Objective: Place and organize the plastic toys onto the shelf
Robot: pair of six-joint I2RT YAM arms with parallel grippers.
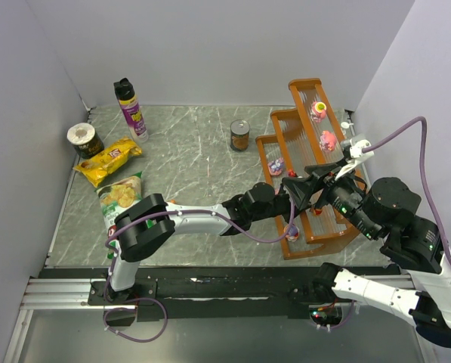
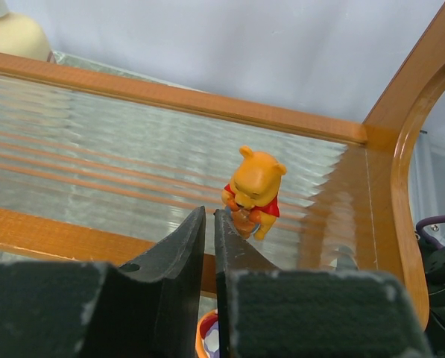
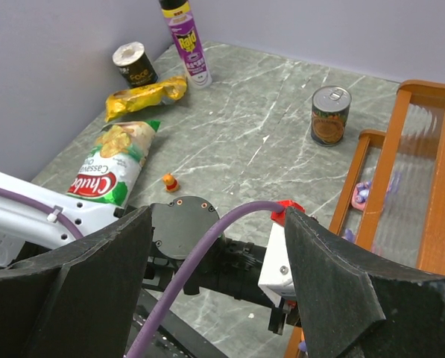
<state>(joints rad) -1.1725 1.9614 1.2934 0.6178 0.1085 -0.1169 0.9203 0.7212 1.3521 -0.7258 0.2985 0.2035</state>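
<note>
The left fingers [image 2: 181, 257] fill the foreground of the left wrist view. They are clenched, with only a hairline slit between them and a bit of an orange-and-purple toy showing low down in it. Their tips sit at the feet of a bear [image 2: 256, 185], a small yellow-orange figurine in a red shirt. Whether a tip actually touches it I cannot tell. The bear stands on a clear ribbed panel of the shelf [image 2: 170, 97], leaning forward a little, near the end of the tier where the orange-brown side frame curves up.

The right fingers [image 3: 334, 276] are spread wide and hold nothing. The left arm [image 3: 181, 224] and a purple cable [image 3: 207, 253] show in the gap between them.

From above, the shelf stands at the right side of the bench [image 1: 195, 166]. A pink toy [image 1: 328, 140] sits on its top step, another toy [image 1: 318, 110] on the same step, and a purple toy [image 1: 276, 166] on the lowest. One orange toy [image 3: 169, 181] stands on the bench, well apart from the shelf and near a green bag [image 3: 114, 160]. A can [image 3: 330, 114] stands just beside the shelf's far end.
</note>
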